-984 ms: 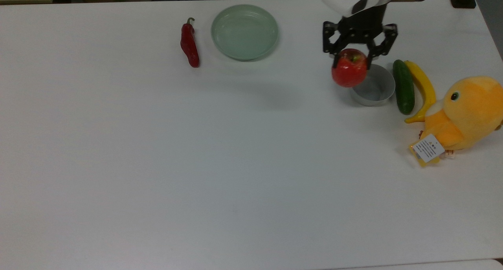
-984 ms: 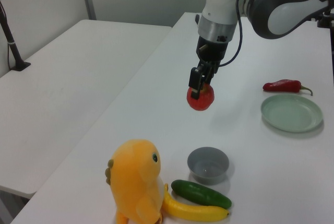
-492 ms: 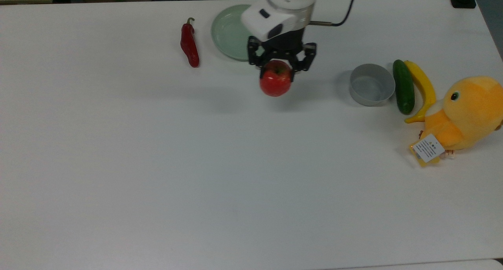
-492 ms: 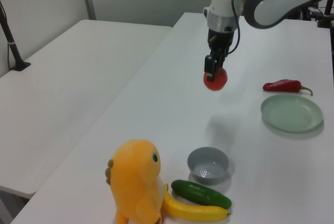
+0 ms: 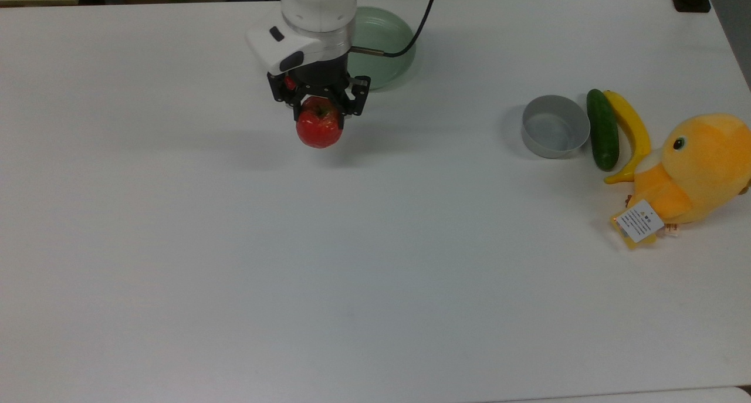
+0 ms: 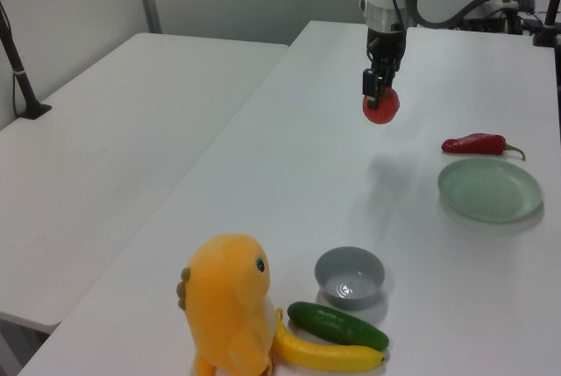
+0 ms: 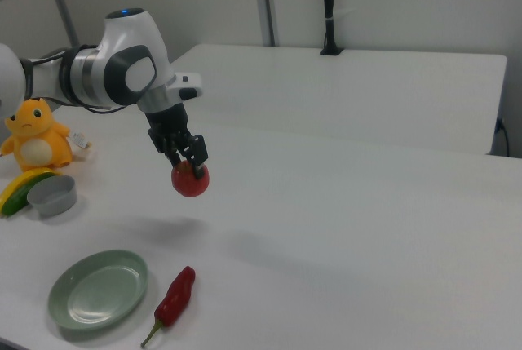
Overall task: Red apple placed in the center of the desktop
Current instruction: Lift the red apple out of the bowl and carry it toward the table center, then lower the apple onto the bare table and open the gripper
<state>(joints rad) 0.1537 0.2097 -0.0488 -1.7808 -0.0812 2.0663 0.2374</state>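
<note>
We've got the red apple (image 5: pixel 318 128) clamped in our end effector (image 5: pixel 320 107), high over the tabletop (image 5: pixel 375 262); released here at eleven o'clock, it bounces and rolls.

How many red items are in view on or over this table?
2: the red apple held in the gripper above the desktop, and a red chili pepper lying beside the green plate.

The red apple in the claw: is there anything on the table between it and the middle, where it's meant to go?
Nothing visible. The gripper holds the red apple above the desktop, whose middle is bare. The green plate, chili pepper and grey bowl all lie off to the sides.
</note>
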